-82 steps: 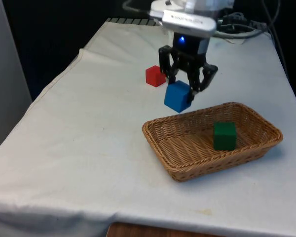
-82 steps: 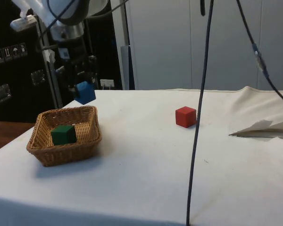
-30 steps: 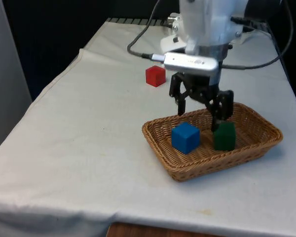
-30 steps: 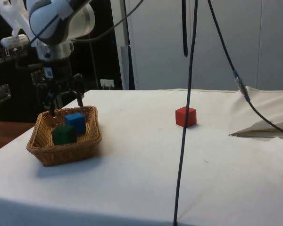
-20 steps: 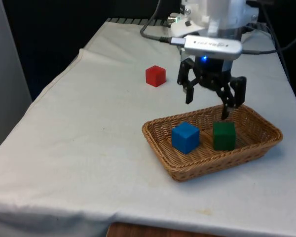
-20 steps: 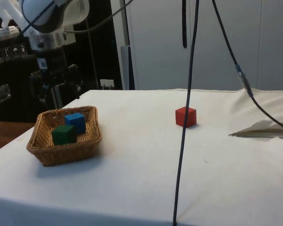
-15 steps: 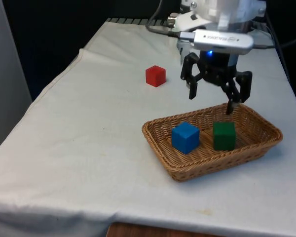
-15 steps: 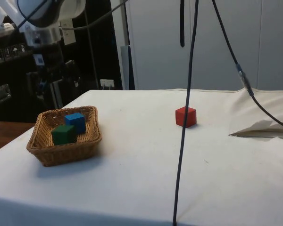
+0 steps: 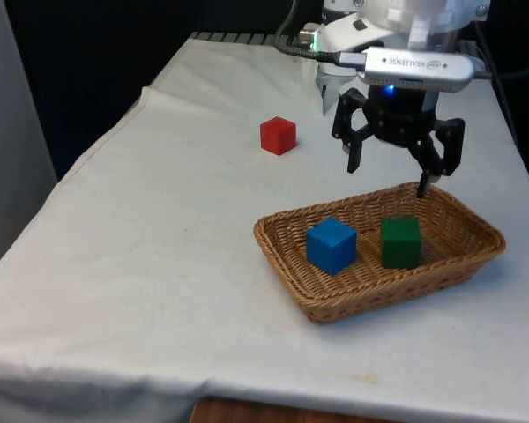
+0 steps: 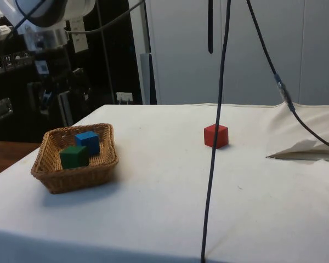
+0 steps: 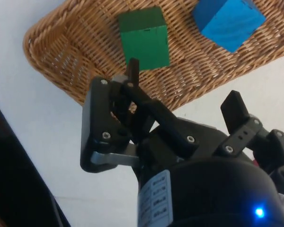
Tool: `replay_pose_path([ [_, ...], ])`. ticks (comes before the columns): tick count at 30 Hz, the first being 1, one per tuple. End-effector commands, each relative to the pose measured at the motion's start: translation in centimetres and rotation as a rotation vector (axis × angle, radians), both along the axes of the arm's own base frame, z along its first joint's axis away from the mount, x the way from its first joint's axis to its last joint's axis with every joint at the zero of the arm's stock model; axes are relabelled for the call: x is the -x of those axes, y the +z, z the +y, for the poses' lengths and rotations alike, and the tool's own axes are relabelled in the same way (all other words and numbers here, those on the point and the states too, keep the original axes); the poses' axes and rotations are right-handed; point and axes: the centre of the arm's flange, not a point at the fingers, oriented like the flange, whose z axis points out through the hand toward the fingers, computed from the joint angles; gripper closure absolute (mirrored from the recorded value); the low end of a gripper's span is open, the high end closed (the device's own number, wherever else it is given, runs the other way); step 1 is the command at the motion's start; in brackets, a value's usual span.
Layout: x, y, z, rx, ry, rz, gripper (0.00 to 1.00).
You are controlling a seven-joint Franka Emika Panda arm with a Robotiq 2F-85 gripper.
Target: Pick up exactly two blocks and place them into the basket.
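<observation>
Blue block [image 9: 331, 246] and green block [image 9: 400, 242] sitting side by side in the wicker basket [image 9: 313, 298], near right of the table [image 9: 141, 256]. Gripper [image 9: 390, 172] above its far rim, fingers apart, empty. Red block [image 9: 278, 136] further back left.

white arm [image 9: 406, 18], black hand [image 9: 397, 167], dark cables [image 10: 216, 126]

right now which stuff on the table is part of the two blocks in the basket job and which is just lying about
Part of the job:
- basket
- blue block, in the basket
- green block, in the basket beside it
- gripper, jaws open, holding nothing, above the basket's far rim

Lying about:
- red block, on the white cloth, apart from the basket
</observation>
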Motion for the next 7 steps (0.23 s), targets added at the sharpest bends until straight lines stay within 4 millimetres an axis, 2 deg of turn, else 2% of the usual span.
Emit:
replay_pose_path([
  [1, 0.15, 0.31, 0.07, -0.015, 0.006, -0.007, 0.00],
  [7, 0.43, 0.32, -0.09, -0.012, 0.008, -0.002, 0.00],
])
